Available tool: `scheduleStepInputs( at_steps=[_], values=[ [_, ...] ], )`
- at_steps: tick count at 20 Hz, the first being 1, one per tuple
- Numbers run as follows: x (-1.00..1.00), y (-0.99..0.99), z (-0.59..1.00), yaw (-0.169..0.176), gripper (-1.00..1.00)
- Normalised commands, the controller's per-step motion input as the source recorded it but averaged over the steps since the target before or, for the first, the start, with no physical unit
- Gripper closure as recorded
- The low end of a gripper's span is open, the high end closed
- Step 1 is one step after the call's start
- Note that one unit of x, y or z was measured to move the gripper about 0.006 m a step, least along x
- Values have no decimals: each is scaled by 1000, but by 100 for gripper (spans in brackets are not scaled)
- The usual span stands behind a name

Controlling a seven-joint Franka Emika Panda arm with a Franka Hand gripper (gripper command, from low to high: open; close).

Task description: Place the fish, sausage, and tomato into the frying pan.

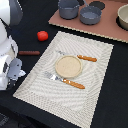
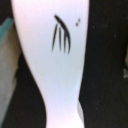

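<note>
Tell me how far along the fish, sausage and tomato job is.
Nothing is in the frying pan yet. The tomato and sausage lie on the dark table. The fish fills the wrist view, so it seems first; the end effector does not grip it yet. All three remain.

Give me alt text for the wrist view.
A white fish-shaped piece with dark fin-like strokes fills the wrist view, seen very close and blurred, against a dark surface. The gripper shows at the left and right edges.
</note>
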Motion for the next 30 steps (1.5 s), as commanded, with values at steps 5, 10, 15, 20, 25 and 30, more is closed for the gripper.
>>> scheduleStepInputs(
  at_steps=[5, 10, 15, 20, 25, 30],
  values=[
    [6, 0, -185, 13, 100],
    [4, 39, 248, 43, 100],
    [421, 400, 1000, 35, 100],
    [653, 787, 1000, 56, 100],
    [576, 878, 995, 55, 100],
    [403, 957, 895, 56, 100]
  ],
)
